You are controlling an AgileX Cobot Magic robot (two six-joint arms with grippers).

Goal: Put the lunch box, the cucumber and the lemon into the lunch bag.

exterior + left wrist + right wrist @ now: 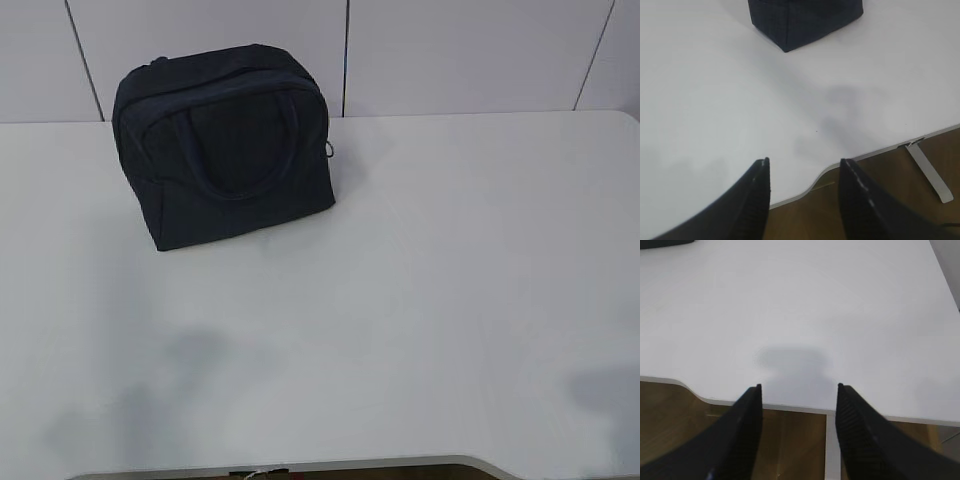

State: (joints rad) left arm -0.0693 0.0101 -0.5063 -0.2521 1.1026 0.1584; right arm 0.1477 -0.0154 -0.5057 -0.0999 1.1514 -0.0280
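Note:
The dark navy lunch bag (pixel 228 145) stands at the back left of the white table (pixel 420 300), its loop handle facing me; its lower corner (pixel 802 22) shows at the top of the left wrist view. The lunch box, the cucumber and the lemon are out of view. My left gripper (pixel 805 165) hangs open over the table's front edge with nothing between its fingers. My right gripper (pixel 797 388) is open and empty too, over the front edge further right. Neither arm shows in the exterior view; only their shadows fall on the table.
A wall of pale panels (pixel 470 55) rises behind the table. The table's front edge has a curved cut-out (pixel 840 172), with brown floor (pixel 790 445) below it. A metal strip (pixel 930 172) hangs under the edge.

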